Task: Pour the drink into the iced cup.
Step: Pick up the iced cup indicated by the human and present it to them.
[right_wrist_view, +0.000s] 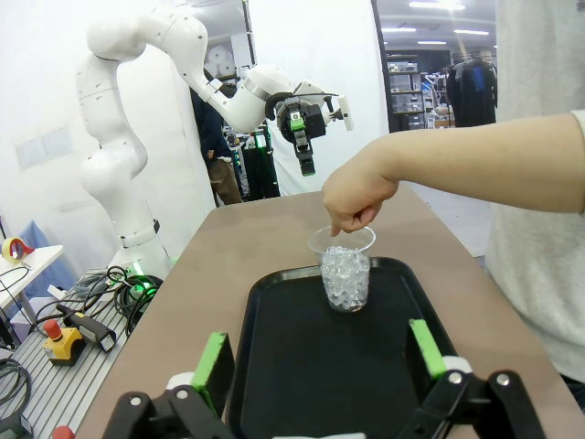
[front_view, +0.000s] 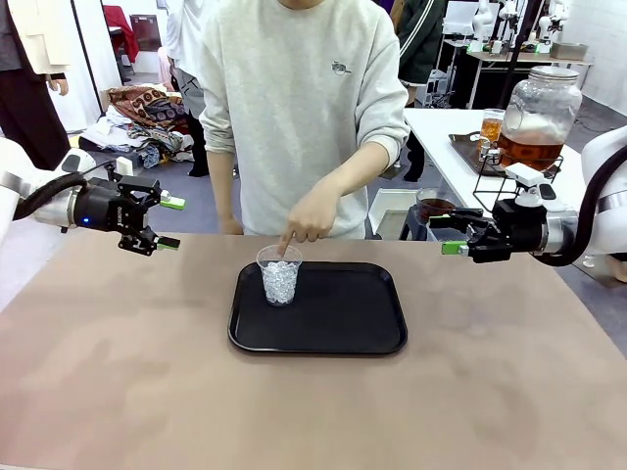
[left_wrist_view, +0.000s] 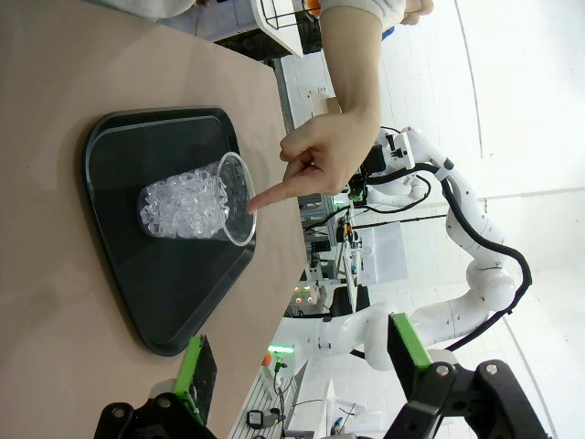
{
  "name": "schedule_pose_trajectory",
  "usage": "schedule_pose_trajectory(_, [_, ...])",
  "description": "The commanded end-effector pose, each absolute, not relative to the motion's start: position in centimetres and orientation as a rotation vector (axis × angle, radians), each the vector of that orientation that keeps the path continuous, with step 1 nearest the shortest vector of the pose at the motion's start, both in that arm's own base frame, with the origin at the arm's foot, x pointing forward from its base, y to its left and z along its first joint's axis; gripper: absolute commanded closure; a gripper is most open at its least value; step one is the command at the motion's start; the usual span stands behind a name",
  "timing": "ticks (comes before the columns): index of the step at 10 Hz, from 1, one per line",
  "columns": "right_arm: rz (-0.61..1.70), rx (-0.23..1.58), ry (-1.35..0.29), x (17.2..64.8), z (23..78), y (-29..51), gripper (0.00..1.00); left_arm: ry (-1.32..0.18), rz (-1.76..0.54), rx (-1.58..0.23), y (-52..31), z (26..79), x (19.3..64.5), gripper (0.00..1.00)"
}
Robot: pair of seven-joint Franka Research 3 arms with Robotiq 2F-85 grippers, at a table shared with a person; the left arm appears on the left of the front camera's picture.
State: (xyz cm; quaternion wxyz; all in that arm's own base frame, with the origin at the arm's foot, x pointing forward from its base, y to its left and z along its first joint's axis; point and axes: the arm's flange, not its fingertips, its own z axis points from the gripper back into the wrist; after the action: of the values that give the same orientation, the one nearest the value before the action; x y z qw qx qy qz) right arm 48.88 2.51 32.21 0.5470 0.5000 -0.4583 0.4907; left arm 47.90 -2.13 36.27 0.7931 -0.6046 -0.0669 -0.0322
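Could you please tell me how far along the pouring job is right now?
Done: the iced cup stands on the tray. In hand: the person's hand points a finger at its rim, while the left gripper and right gripper hang open, holding nothing. Left: all the pouring; the cup holds no drink, which sits in the jar on the far table.

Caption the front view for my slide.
Person's hand points at iced cup on black tray; left gripper and right gripper hover open.

Person's hand over cup rim blocks top; sides free.
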Motion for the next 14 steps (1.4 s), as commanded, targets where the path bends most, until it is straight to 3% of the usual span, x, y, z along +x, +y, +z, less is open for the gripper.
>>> schedule_pose_trajectory(1, [1.169,1.183,-1.086,49.0,32.5,2.7,0.00,-0.218,-0.178,-1.304,-2.2,36.6,48.1,0.00])
schedule_pose_trajectory(5, [1.169,1.183,-1.086,49.0,32.5,2.7,0.00,-0.462,-0.592,-1.215,-2.6,37.8,47.8,0.00])
schedule_pose_trajectory(7, [1.169,1.183,-1.086,49.0,32.5,2.7,0.00,-0.539,-0.653,-1.196,-2.6,38.0,47.7,0.00])
schedule_pose_trajectory(12, [1.169,1.183,-1.086,49.0,32.5,2.7,0.00,-0.504,-0.633,-1.196,-2.6,38.3,48.2,0.00])
schedule_pose_trajectory(14, [1.169,1.183,-1.086,49.0,32.5,2.7,0.00,-0.676,-0.875,-1.108,-3.7,37.7,48.6,0.00])
